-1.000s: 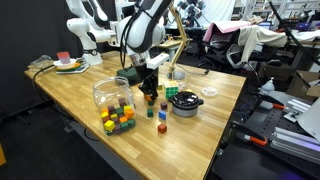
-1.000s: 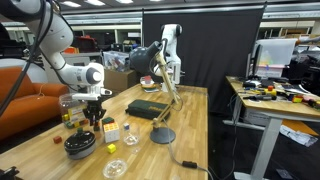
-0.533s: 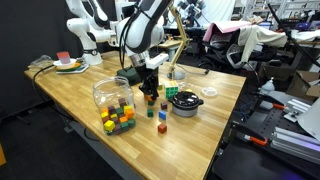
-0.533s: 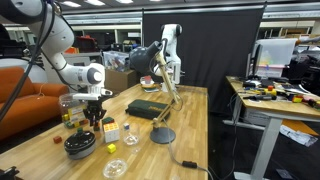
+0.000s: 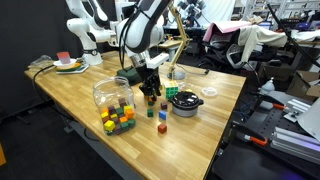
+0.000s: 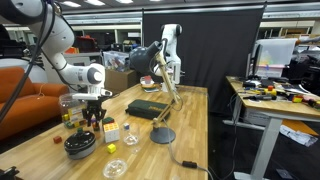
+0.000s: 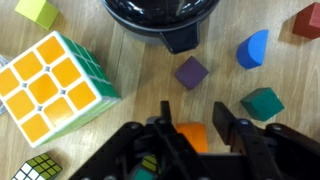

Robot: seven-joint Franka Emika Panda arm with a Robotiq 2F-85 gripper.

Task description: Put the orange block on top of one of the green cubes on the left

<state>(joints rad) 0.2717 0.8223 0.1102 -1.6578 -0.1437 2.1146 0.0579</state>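
Note:
In the wrist view my gripper [image 7: 192, 122] is open, low over the wooden table, with one finger on each side of the orange block [image 7: 193, 136]. Narrow gaps show between the block and both fingers. One green cube [image 7: 37, 12] lies at the right of that view, apart from the gripper; other green cubes are out of view. In both exterior views the gripper [image 5: 150, 96] [image 6: 95, 112] points down next to the dark bowl [image 5: 185, 103] [image 6: 80, 146], and the orange block is partly hidden by the fingers.
Near the gripper lie a purple cube [image 7: 191, 72], a blue piece [image 7: 253, 48], a teal cube [image 7: 262, 103] and a large Rubik's cube [image 7: 52, 85]. A multicoloured cube cluster [image 5: 118, 120], a clear jar [image 5: 110, 93] and a dark green flat box [image 6: 147, 110] stand nearby.

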